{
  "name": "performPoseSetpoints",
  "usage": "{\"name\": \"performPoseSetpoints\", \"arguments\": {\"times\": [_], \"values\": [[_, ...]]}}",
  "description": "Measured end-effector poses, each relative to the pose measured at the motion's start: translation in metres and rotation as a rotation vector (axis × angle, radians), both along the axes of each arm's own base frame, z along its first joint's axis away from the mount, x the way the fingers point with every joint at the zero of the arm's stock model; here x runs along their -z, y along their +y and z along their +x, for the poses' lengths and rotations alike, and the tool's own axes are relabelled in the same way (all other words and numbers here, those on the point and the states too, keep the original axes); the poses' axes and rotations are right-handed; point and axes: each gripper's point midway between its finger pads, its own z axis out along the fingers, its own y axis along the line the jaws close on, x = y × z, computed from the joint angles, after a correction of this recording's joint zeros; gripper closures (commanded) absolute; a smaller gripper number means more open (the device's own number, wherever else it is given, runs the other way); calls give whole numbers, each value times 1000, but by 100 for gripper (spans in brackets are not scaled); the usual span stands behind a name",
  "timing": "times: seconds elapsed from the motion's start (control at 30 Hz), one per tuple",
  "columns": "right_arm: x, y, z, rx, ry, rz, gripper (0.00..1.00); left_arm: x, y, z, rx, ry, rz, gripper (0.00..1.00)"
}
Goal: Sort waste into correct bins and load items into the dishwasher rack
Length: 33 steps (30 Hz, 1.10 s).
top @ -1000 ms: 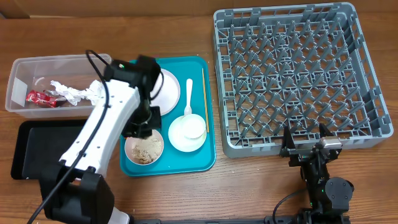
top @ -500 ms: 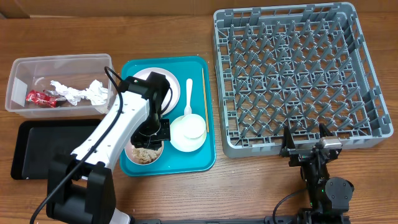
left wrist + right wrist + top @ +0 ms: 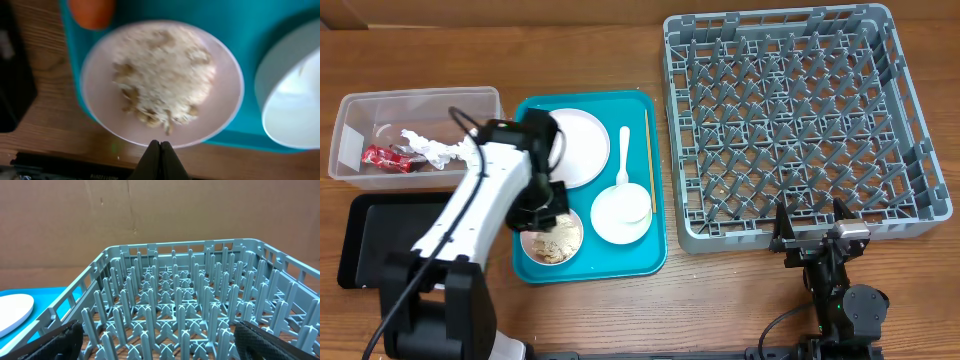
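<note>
A small pale pink bowl [image 3: 160,85] [image 3: 554,241] holds white rice and beige food scraps and sits at the front left of the teal tray [image 3: 638,255]. My left gripper [image 3: 160,146] [image 3: 544,211] hangs shut and empty over the bowl's near rim. An orange carrot [image 3: 92,11] lies just behind the bowl. On the tray are also a white plate [image 3: 578,148], a white bowl [image 3: 620,213], a white fork [image 3: 624,155] and chopsticks [image 3: 648,150]. The clear tub [image 3: 348,125] holds a red wrapper [image 3: 385,157] and tissues [image 3: 438,150]. My right gripper [image 3: 160,341] [image 3: 810,236] stands open at the grey rack [image 3: 800,120] [image 3: 190,305].
A shallow black tray [image 3: 380,245] lies left of the teal tray, below the clear tub. The rack's front wall stands right under the right gripper's fingers [image 3: 60,340]. Bare wooden table runs along the front edge.
The left arm shifted slightly right over the plate's edge, then back left, uncovering the plate. Its gripper stayed shut over the pink bowl. The right arm has not moved.
</note>
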Motion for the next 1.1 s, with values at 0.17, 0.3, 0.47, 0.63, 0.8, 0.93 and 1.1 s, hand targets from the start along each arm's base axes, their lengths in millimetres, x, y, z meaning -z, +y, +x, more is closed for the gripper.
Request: {"name": "performPoseSetpoints", "arguments": {"times": [0.17,0.3,0.47,0.63,0.8,0.93,1.1], "values": [[0,0,0,0,0,0,0,-3,24,8,-24,-33,11,95],[0,0,0,0,0,0,0,-2,33,16,-12,-64,34,94],[0,0,0,0,-1,0,0,-1,34,28,0,-114,38,96],[0,0,0,0,0,0,0,-1,30,25,5,-104,24,96],[0,0,0,0,-1,0,0,-2,6,16,90,-76,16,96],[0,0,0,0,-1,0,0,-3,-22,2,193,-44,14,96],[0,0,0,0,-1,0,0,-4,-46,-13,267,-20,41,96]]}}
